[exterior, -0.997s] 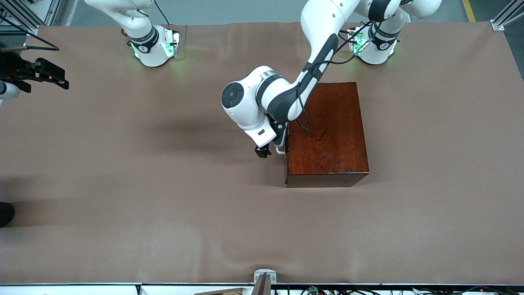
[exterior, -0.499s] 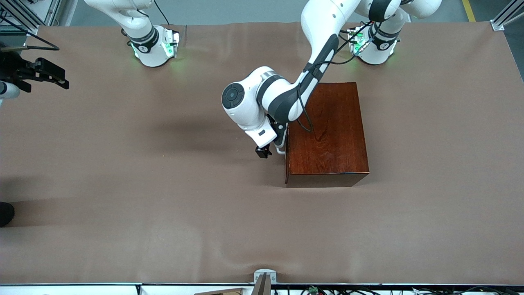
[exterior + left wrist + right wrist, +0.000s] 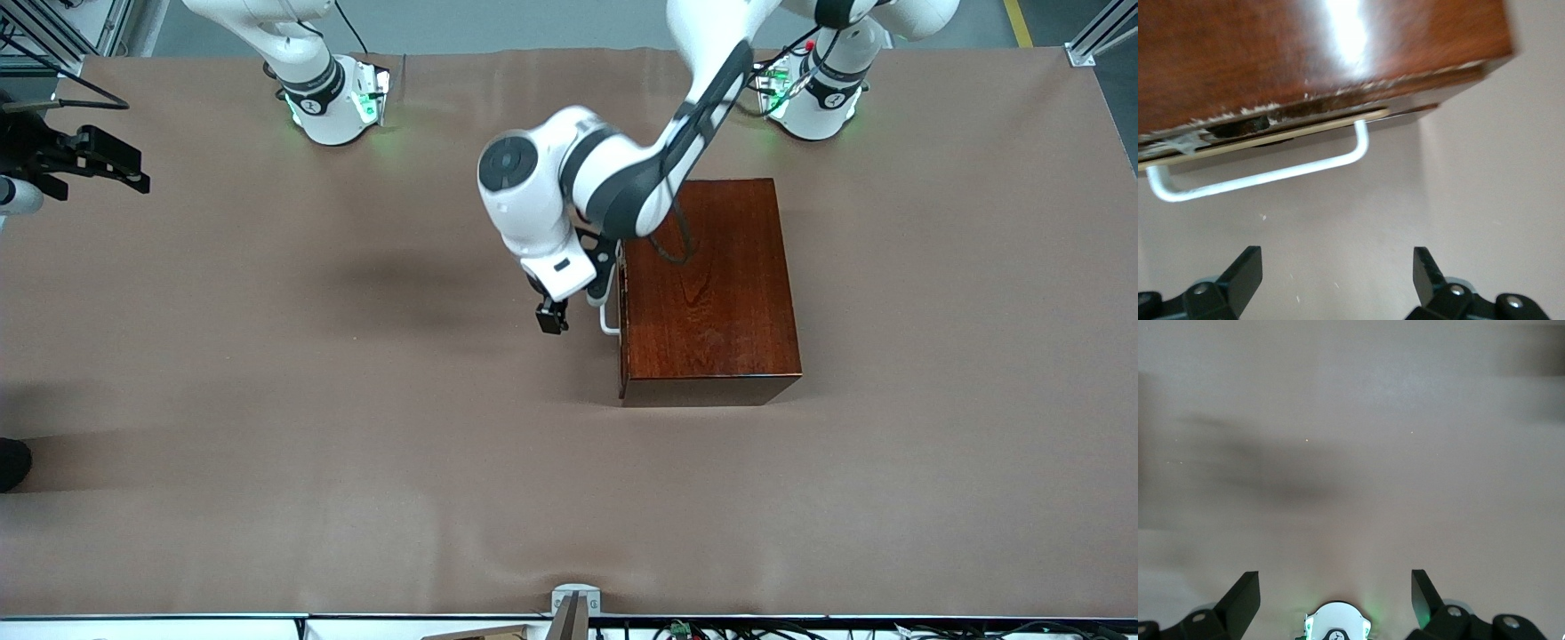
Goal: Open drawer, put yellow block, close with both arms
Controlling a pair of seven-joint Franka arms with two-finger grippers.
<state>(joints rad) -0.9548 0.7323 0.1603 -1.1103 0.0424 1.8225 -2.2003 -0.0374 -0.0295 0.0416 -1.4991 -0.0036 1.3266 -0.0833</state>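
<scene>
On the brown tabletop (image 3: 267,373) stands the shut drawer (image 3: 1271,130); the left gripper (image 3: 1338,280) hangs wide, empty, before its handle (image 3: 1265,175). The right gripper (image 3: 1336,597) waits wide at the right arm's end.

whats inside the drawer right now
Cannot tell: the drawer sits shut in the wooden box, so its inside is covered. Only its white handle shows, with the open left gripper in front of it.

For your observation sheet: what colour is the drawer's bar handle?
White; the handle shows best in the left wrist view, just outside the reddish-brown box.
</scene>
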